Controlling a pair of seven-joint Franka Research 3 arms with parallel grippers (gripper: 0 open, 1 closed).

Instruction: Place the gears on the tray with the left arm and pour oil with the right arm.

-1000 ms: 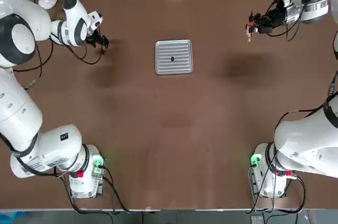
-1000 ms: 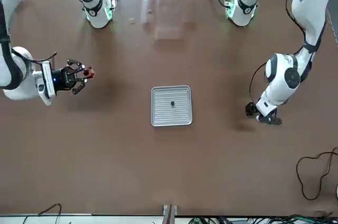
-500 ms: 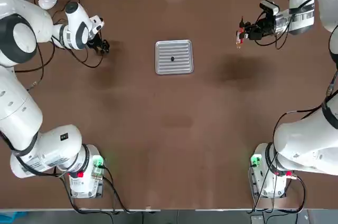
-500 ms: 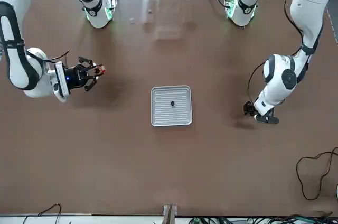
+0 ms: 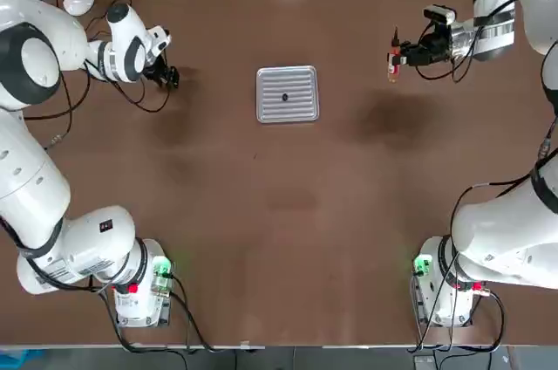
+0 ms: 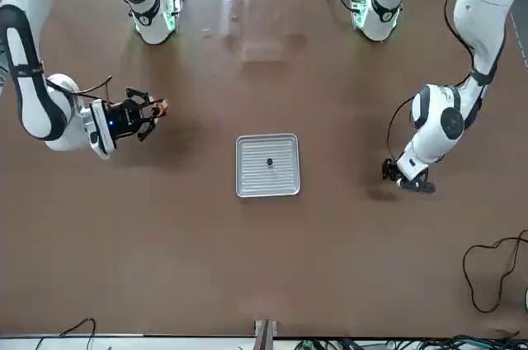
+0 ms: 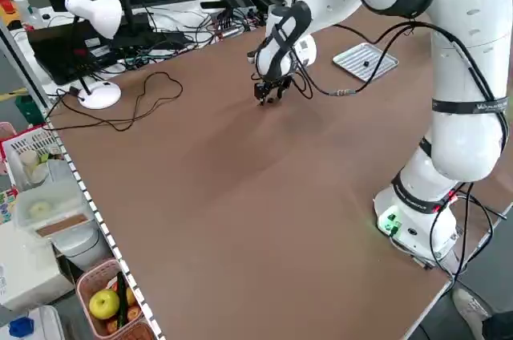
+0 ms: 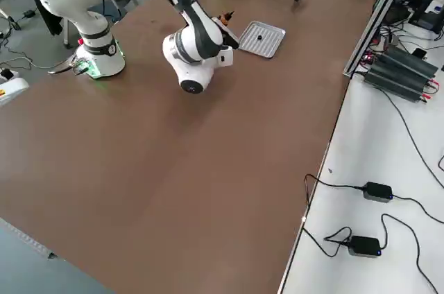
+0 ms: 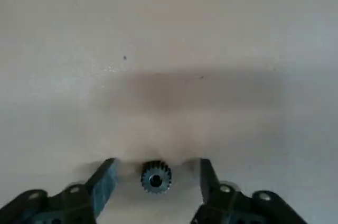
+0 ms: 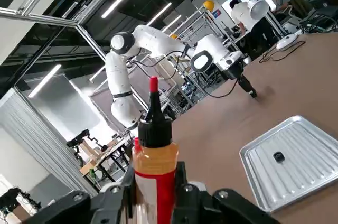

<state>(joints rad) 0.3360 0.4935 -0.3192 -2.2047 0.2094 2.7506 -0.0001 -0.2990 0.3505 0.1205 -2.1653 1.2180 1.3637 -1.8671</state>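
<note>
The ribbed silvery tray [image 5: 301,80] [image 6: 247,152] lies at the table's middle rear with one dark gear [image 5: 284,98] [image 6: 269,162] on it. A second gear [image 9: 156,176] lies on the table between the fingers of my left gripper [image 5: 168,76] [image 9: 157,167], far left of the tray. Those fingers are open, with a gap on each side of the gear. My right gripper [image 5: 398,59] [image 6: 151,110] is shut on the oil bottle [image 10: 154,166], held above the table to the right of the tray.
A white desk lamp [image 7: 96,15] and tangled cables lie beyond the table's far edge. Power adapters [image 8: 378,192] sit on the white bench beside the table. People stand in the background of the right wrist view.
My right arm has carried the oil bottle closer to the tray. The left gripper's open fingers have moved to either side of the gear on the table.
</note>
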